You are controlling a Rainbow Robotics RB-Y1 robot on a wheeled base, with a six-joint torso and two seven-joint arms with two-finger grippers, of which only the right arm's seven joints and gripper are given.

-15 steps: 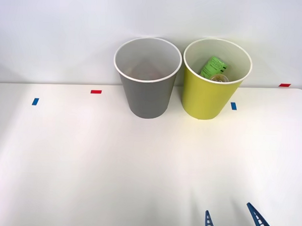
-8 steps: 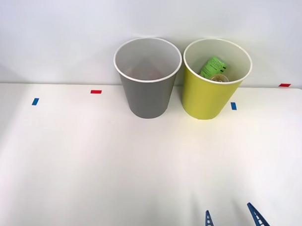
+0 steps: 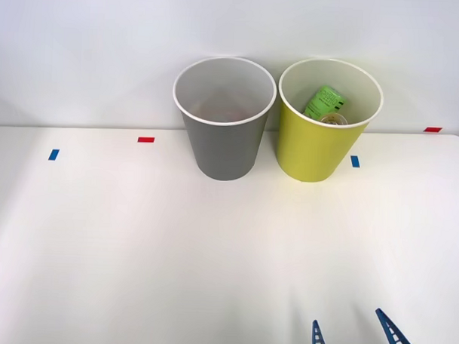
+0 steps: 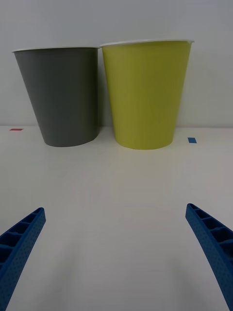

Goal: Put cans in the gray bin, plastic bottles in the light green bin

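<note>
— Nothing has moved since a second ago, as far as I can see: both bins, the bottle and the blue fingers sit exactly where they were.

— Where is the right pincer [image 3: 356, 335]?

— Low at the near edge of the white counter [image 3: 136, 244], on the robot's right. Its two ribbed fingers [image 4: 213, 243] stand wide apart with nothing between them, so it is open and empty, well apart from the bins.

— And the bins?

— At the far side of the counter, against the pale wall. The gray bin [image 3: 223, 134] is on the left, the light green bin [image 3: 321, 141] on the right, upright and just beside each other; from the wrist their rims look almost touching.

— The plastic bottle?

— The plastic bottle [image 3: 323, 101] lies tilted inside the light green bin, leaning on the inner wall, with something pale and round just below it that I cannot make out.

— Anything else?

— Small tape marks: a red one [image 3: 145, 140] and a blue one [image 3: 54, 154] to the left of the gray bin, another blue one [image 3: 355, 161] right of the green bin.
</note>
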